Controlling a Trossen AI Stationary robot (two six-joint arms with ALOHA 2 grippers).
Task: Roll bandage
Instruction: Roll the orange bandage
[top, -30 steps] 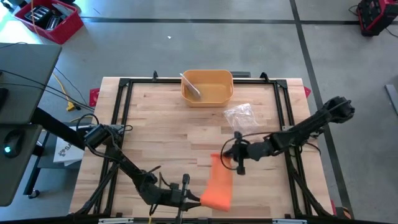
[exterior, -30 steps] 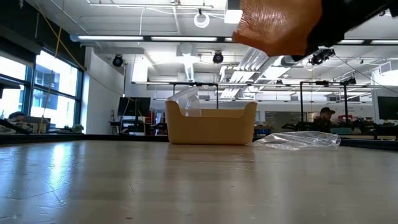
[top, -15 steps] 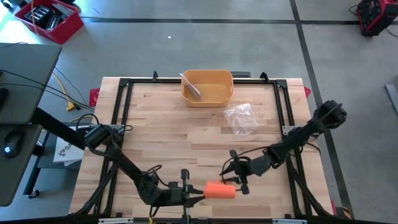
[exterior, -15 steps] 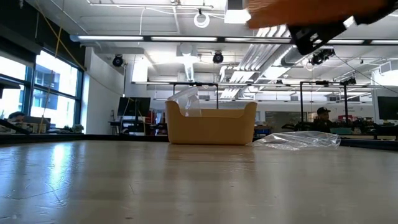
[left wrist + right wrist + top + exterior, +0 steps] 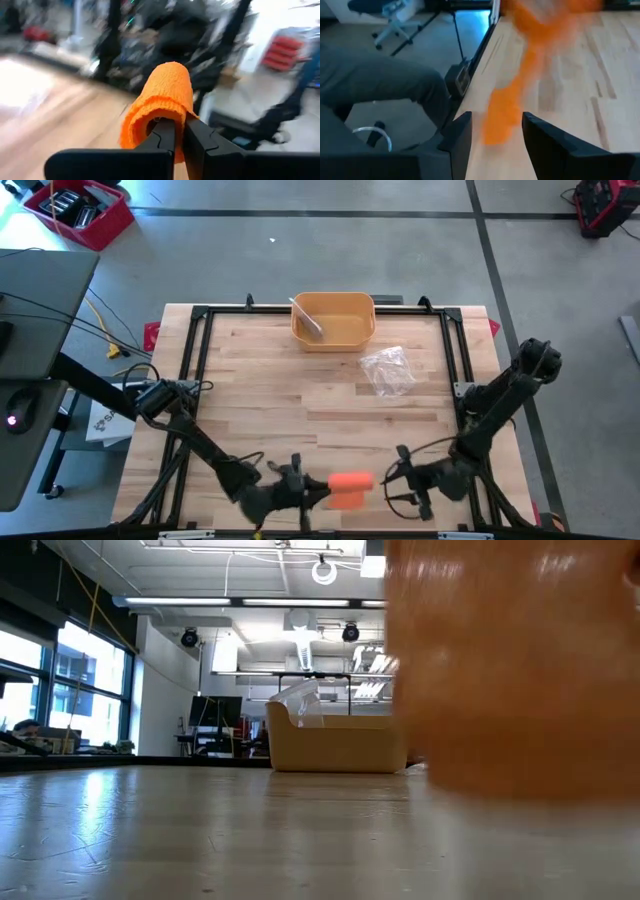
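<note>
The orange bandage [image 5: 352, 487] is a short, thick roll with a loose tail near the table's near edge, at the middle. It fills the right of the low view [image 5: 510, 670] as a blur. My left gripper [image 5: 312, 493] is at the roll's left end and shut on it [image 5: 179, 131]. My right gripper [image 5: 398, 480] is open just right of the roll. A small gap to the roll shows in the high view. In its wrist view [image 5: 492, 135] the blurred bandage [image 5: 512, 105] lies ahead between the spread fingers. My left gripper pinches the bandage at the roll's open end, at its core [image 5: 161, 121], between its two fingers. The outer wraps curl around the fingertips [image 5: 166, 134]. The fingers come level from the table's left, along the roll's axis. The roll sticks out past the fingers toward the right.
A yellow bin [image 5: 333, 320] holding a clear wrapper stands at the far middle and also shows in the low view [image 5: 335, 740]. A crumpled clear plastic bag [image 5: 388, 368] lies right of it. Black frame rails [image 5: 455, 350] run along the table's sides.
The bandage hung as a long strip stretched between both grippers and now hangs as a loose tail from the roll at my left gripper. My right gripper has moved toward the near edge and to the right, and now stands apart from the roll.
</note>
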